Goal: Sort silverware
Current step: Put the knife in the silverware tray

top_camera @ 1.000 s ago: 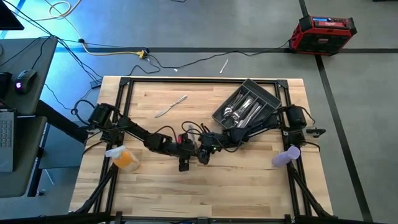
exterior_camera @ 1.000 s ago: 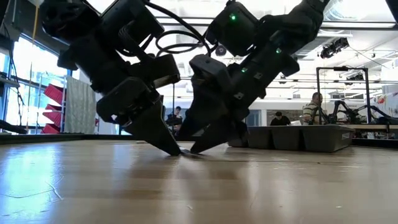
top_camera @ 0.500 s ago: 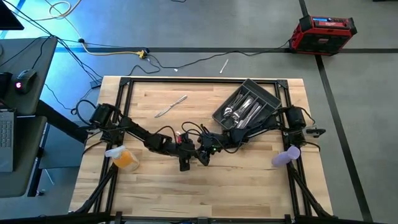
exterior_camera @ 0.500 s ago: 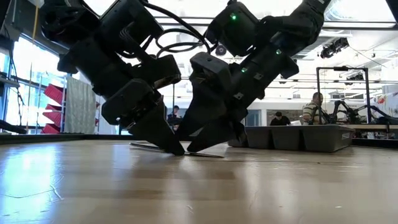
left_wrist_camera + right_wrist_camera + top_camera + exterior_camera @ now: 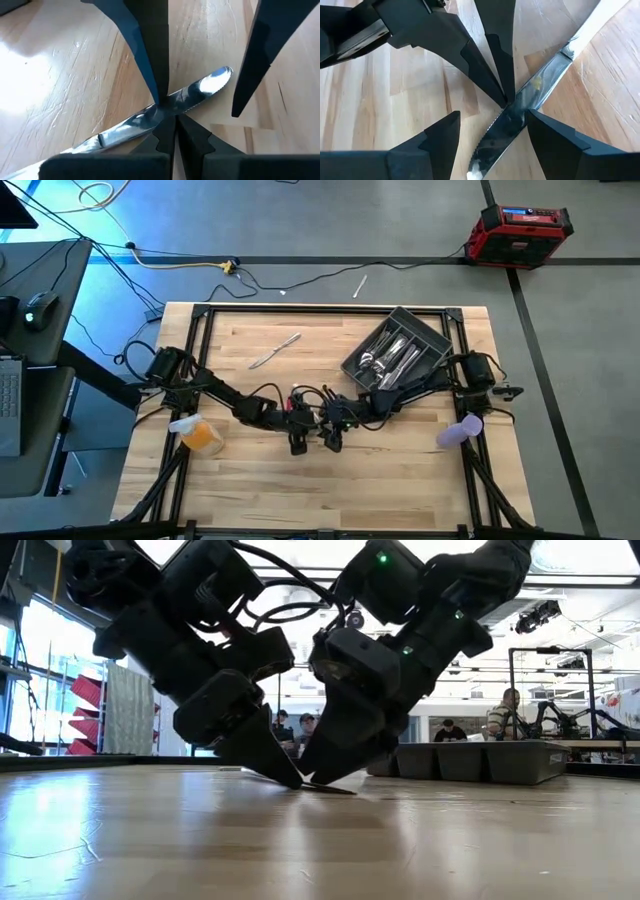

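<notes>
A silver table knife (image 5: pixel 150 117) lies flat on the wooden table near its middle. My left gripper (image 5: pixel 175 131) is shut, its tips on the knife. My right gripper (image 5: pixel 493 114) faces it, open, with one finger (image 5: pixel 445 132) well off the blade (image 5: pixel 500 135). The other finger (image 5: pixel 542 127) stands right at the blade's edge; whether it touches, I cannot tell. In the low view both grippers (image 5: pixel 297 783) (image 5: pixel 312 778) slant down to one spot on the table. More silverware (image 5: pixel 390 360) lies in the dark grey tray (image 5: pixel 432 338) at the back right. Another knife (image 5: pixel 275 351) lies at the back left. My left gripper presses its shut fingertips (image 5: pixel 506 97) down on the knife near the middle of the blade. It comes slanting down from the table's left, across the knife. The knife lies on the table under the tips.
An orange object (image 5: pixel 200 432) sits near the left arm's base and a pale purple one (image 5: pixel 460 430) near the right arm's. One more piece (image 5: pixel 360 285) lies on the floor beyond the far edge. People sit in the room behind the tray (image 5: pixel 480 760).
My right gripper has rolled at the wrist while staying open over the knife. My left gripper has tipped a little, still shut on the same spot. In the low view more of the knife shows past the fingertips than before.
</notes>
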